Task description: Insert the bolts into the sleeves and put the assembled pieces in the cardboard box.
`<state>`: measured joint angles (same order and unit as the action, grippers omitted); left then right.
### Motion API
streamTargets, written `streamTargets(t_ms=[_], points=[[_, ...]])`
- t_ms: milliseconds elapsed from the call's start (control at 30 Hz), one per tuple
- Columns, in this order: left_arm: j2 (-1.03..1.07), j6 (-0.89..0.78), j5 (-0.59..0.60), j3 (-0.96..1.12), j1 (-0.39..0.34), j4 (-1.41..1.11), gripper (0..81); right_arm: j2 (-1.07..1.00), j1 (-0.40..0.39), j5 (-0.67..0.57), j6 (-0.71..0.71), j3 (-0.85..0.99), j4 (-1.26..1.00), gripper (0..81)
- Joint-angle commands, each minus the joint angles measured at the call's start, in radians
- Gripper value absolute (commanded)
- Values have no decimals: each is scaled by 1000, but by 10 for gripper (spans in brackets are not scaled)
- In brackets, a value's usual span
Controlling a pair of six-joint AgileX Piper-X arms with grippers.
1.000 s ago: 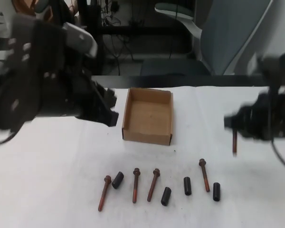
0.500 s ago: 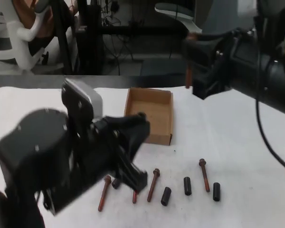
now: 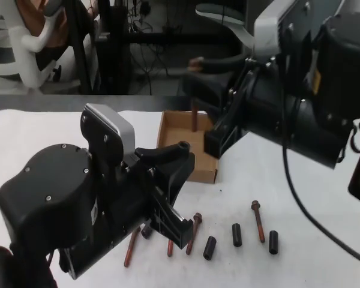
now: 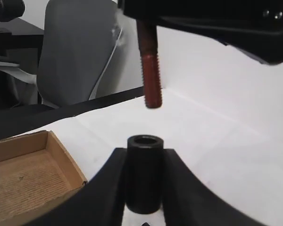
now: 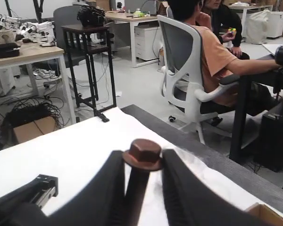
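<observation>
1. a second ago the right arm (image 3: 300, 114) sits at the bench's (image 3: 324, 210) right edge with its bolt low over the cloth. now it is up by the middle, and the bolt (image 3: 194, 120) hangs in front of the cardboard box (image 3: 189, 171).
2. the left arm (image 3: 78, 204) is at the far left beside the box a second ago. it now fills the near left of the high view, over the left end of the row of loose parts.
3. the loose bolts (image 3: 257, 221) and loose sleeves (image 3: 236, 234) lie in the same row near the front of the bench as before, some now partly hidden behind the left arm.
4. the left gripper (image 4: 145, 155) pinches a sleeve (image 4: 145, 181) between its two fingers. the sleeve is black, smooth and stands upright, its open mouth facing up.
5. the right gripper (image 5: 142, 159) is clamped on the bolt just under its hexagonal head (image 5: 142, 151), with the shank running down between the fingers.
6. the bolt is rusty red-brown with a threaded lower end. in the left wrist view its tip hangs above the sleeve's mouth, apart from it.
7. the box is open-topped, with a wall of it in the left wrist view just beside the held sleeve.
</observation>
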<state>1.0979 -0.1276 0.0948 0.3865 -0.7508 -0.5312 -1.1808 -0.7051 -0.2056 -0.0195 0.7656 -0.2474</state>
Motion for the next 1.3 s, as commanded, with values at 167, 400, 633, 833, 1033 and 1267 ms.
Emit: streamTargets(t_ms=[167,400,633,833,1033,1267], points=[[-5,4,-20,2,2,-35,18,-4,-41,-4,42,4,-31,6],[-5,4,-20,2,2,-46,18,-13,-46,2,39,4,-28,6],[-5,4,-20,2,2,-94,18,-27,-46,8,34,4,-28,6],[-5,4,-20,2,2,-94,18,-27,-46,29,-28,4,-28,6],[-5,4,-20,2,5,-94,18,-27,-46,29,-27,4,-7,6],[-5,4,-47,2,27,-114,18,-27,-48,15,-25,4,59,6]])
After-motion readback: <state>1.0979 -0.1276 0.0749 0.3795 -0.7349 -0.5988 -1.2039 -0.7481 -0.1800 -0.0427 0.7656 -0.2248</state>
